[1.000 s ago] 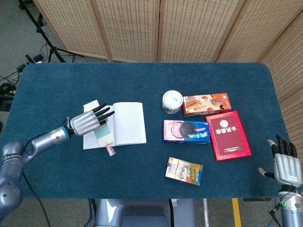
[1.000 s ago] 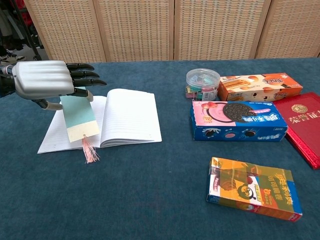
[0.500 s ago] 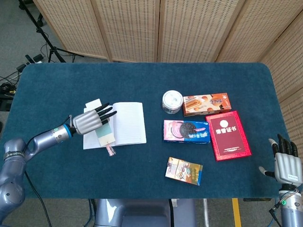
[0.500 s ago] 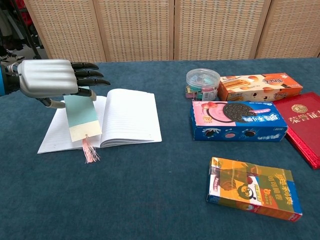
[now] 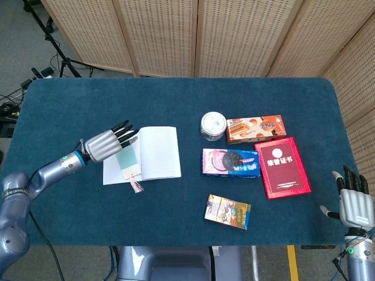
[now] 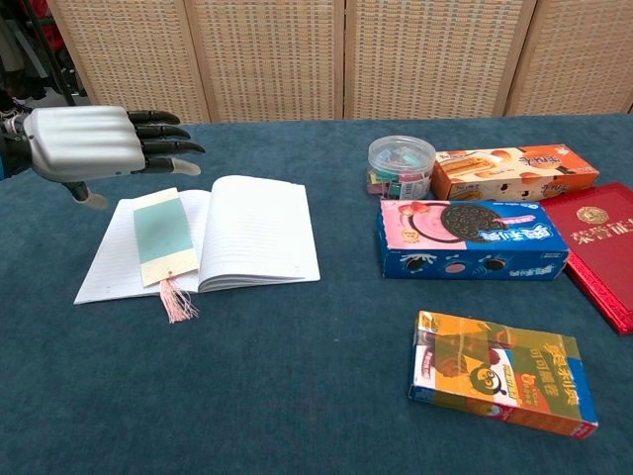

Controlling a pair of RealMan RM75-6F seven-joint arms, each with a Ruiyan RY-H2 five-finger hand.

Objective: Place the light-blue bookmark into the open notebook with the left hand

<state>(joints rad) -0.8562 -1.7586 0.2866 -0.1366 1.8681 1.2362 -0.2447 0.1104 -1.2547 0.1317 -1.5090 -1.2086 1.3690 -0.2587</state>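
Light-blue bookmark (image 6: pixel 164 237) with a pink tassel lies flat on the open lined notebook's (image 6: pixel 252 230) left page; the silver left hand (image 6: pixel 89 145) hovers above, fingers spread, grasping nothing.

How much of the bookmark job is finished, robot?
Done, it seems: the light-blue bookmark lies flat on the left page of the open notebook, its pink tassel hanging over the front edge. In hand: nothing. The left hand hovers above the notebook's far left corner, fingers straight, not touching the bookmark. Left: probably only pulling that arm away. The right hand rests open at the table's edge.
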